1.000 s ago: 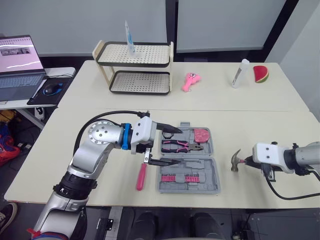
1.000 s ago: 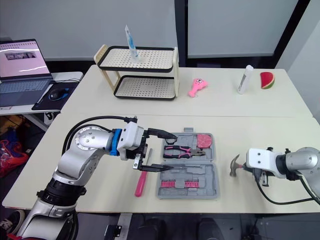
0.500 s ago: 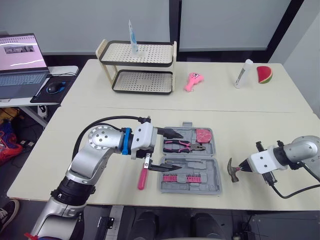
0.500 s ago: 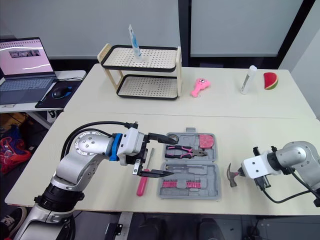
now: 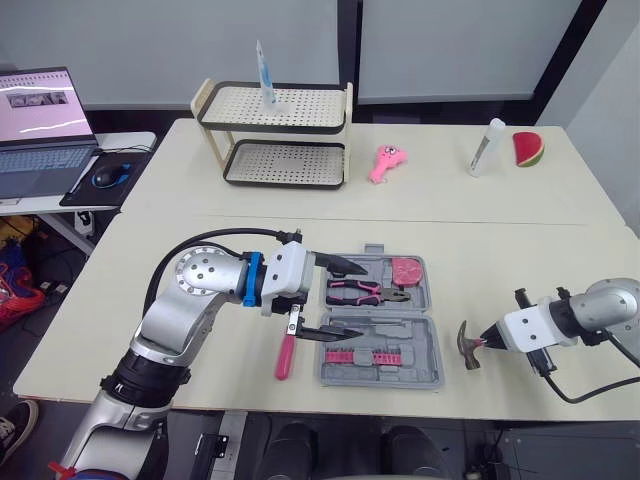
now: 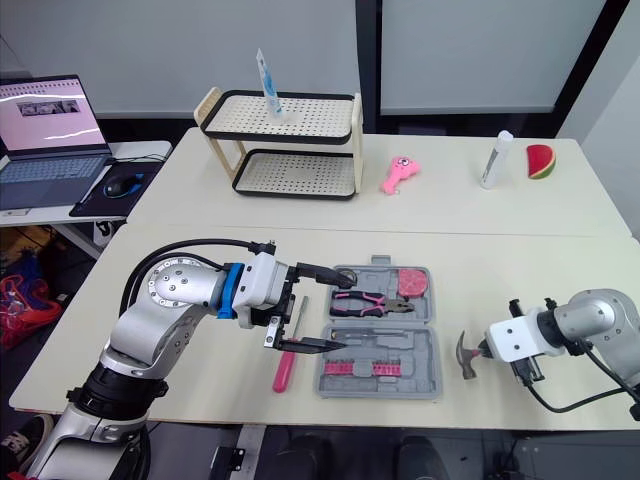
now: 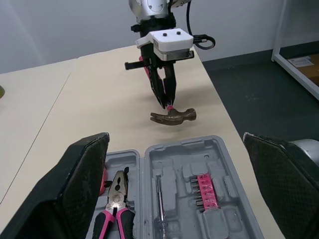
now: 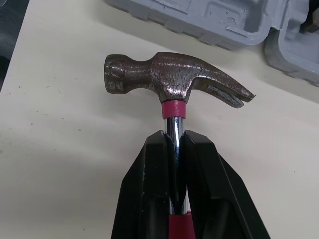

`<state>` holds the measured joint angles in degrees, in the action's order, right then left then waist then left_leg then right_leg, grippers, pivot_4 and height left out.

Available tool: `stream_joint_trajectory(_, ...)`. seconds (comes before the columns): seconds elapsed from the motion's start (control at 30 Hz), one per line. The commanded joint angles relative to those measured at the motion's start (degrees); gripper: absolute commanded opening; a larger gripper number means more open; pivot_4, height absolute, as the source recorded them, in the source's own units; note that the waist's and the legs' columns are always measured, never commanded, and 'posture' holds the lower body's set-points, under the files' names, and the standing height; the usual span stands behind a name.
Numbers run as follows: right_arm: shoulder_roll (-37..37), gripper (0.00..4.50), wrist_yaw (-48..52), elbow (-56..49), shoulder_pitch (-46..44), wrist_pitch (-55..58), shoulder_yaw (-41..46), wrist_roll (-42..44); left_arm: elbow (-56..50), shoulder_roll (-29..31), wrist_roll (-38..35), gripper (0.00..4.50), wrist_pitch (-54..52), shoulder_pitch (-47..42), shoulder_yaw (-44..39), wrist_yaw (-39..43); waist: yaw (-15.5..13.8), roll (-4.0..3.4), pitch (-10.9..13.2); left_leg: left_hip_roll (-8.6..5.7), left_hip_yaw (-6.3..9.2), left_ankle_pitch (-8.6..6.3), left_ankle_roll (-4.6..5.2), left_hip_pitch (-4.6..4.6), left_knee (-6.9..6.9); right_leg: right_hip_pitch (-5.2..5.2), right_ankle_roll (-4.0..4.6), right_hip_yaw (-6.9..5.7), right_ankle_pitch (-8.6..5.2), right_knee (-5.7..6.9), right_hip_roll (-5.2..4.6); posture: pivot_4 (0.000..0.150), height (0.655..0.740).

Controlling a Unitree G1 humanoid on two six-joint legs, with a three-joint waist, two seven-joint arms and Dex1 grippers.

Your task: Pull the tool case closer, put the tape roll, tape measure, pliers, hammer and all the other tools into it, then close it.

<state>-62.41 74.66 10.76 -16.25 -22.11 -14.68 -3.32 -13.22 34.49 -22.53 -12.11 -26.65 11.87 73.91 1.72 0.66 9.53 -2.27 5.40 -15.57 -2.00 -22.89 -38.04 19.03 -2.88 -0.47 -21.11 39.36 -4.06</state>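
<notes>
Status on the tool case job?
Right tool shut on hammer shaft, head beside open tool case, not in yet. Left tool open over case's left side. Pink screwdriver on table left of case; nothing between hammer and case.

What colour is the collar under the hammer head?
Pink hammer collar; best in right wrist view.

Beige table [image 5: 500, 250] carries tool case [image 5: 412, 335], screwdriver [image 5: 285, 358], rack [image 5: 283, 166].

— Furniture?
— Two cream tables, butted along a seam: a near one [image 5: 560, 260] and a far one [image 5: 430, 200], with a two-tier rack [image 5: 275, 135] of black-rimmed perforated shelves on the far one.
— Off to the left?
— Low side desk [image 5: 128, 142] with open laptop [image 5: 40, 130], mouse [image 5: 103, 178] on a dark mat [image 5: 72, 192].
— Behind?
— Pale wall panels [image 5: 130, 40], split by dark posts [image 5: 347, 50]. Dark floor [image 7: 259, 84].
</notes>
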Motion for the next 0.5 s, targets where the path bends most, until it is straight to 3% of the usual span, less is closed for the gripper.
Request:
stream_joint_trajectory(0.03, -0.37, 0.22, -0.20, -1.36, -0.36, -0.88, 1.83, 0.60, -0.29, -0.16, -0.40, 4.50, 0.58, -0.95, -0.08, 0.22, 0.01, 0.00, 0.00, 0.00, 0.01, 0.00, 0.00, 0.00, 0.00, 0.00, 0.00, 0.00, 0.00, 0.00, 0.00, 0.150, 0.7400)
stream_joint_trajectory(0.17, -0.16, 0.22, 1.61, 0.48, -2.39, -5.29, 0.11, -0.38, -0.73, -0.02, -0.65, 4.50, 0.18, -0.78, -0.06, 0.36, 0.02, 0.00, 0.00, 0.00, 0.00, 0.00, 0.00, 0.00, 0.00, 0.00, 0.00, 0.00, 0.00, 0.00, 0.00, 0.150, 0.7400)
stream_joint_trajectory(0.33, 1.91, 0.22, 5.05, 10.54, -11.05, -22.67, -5.95, -4.72, -1.63, 0.01, -0.77, 4.50, -0.28, -0.19, 0.26, 0.49, 0.28, 0.00, 0.00, 0.02, -0.02, 0.00, 0.00, 0.04, 0.00, 0.00, 0.00, 0.01, 0.00, 0.00, 0.02, 0.150, 0.7400)
stream_joint_trajectory(0.5, 7.85, 0.22, 4.51, 28.46, -24.74, -41.08, -13.62, -12.46, -3.12, 0.22, -0.93, 4.50, -0.85, 0.78, 0.14, -0.11, 0.48, 0.00, 0.00, 0.02, -0.05, 0.01, -0.01, 0.04, 0.00, 0.01, 0.00, 0.01, 0.00, -0.02, 0.01, 0.150, 0.7400)
